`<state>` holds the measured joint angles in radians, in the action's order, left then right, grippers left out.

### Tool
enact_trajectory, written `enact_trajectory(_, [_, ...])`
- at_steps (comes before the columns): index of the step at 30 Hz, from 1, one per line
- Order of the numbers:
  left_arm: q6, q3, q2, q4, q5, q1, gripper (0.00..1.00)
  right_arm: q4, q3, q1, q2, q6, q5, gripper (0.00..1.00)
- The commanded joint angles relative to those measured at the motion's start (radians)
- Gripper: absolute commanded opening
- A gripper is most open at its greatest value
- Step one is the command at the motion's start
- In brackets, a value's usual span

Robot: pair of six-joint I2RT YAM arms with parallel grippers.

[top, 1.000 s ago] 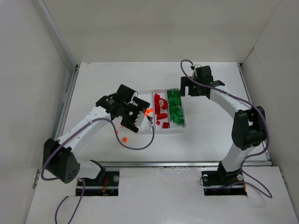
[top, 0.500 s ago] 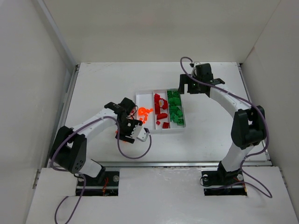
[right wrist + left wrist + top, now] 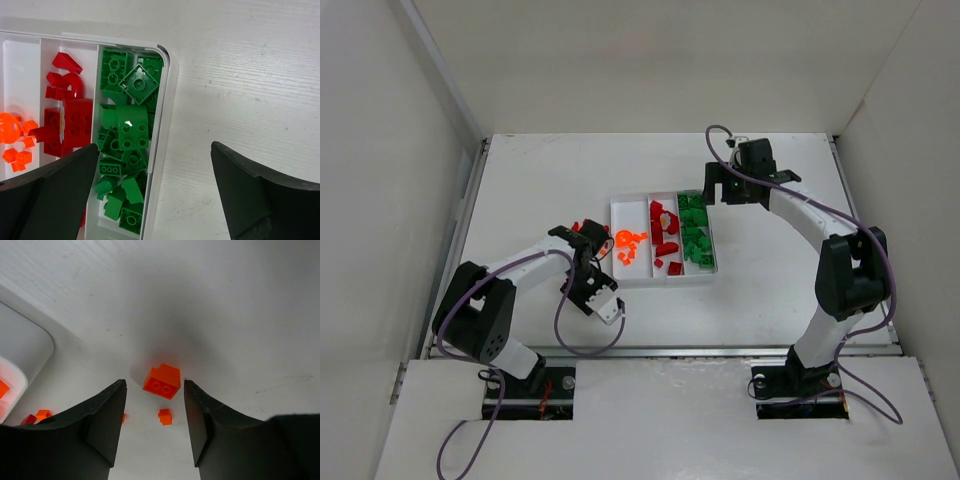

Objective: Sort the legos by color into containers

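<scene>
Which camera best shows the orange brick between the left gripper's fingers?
The left wrist view: the orange brick sits unobstructed between the fingers of the left gripper. Top view: the gripper hides it. The right wrist view shows the tray, not this brick.

The tray (image 3: 665,284) lies mid-table (image 3: 540,190), with legos (image 3: 132,125) in each of its three side-by-side compartments. Loose legos (image 3: 162,381) lie on the table left of its near-left corner, under the left gripper (image 3: 154,390). The right gripper (image 3: 155,150) hangs over its far-right corner.
</scene>
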<state>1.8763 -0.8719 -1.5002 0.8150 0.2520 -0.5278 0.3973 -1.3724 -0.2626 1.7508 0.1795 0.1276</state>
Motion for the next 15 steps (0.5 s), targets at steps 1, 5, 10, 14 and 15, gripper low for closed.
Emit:
enact_trajectory(1, [0.236,0.001,0.034,0.058,-0.022,0.005,0.45,-0.008,0.009,-0.004,-0.053,-0.002,-0.002,0.99])
enact_trajectory(5, [0.349,0.011,0.043,0.07,-0.066,0.005,0.45,-0.008,0.009,-0.004,-0.053,-0.002,-0.011,0.99])
enact_trajectory(10, [0.325,0.037,0.029,0.021,-0.066,-0.004,0.4,-0.008,0.027,-0.004,-0.053,0.008,-0.011,0.99])
enact_trajectory(14, [0.239,0.019,-0.029,0.021,-0.057,-0.005,0.36,-0.017,0.036,-0.004,-0.062,0.008,-0.011,0.99])
enact_trajectory(15, [0.239,0.019,-0.029,0.021,-0.057,-0.005,0.33,-0.017,0.036,-0.004,-0.062,0.008,-0.011,0.99])
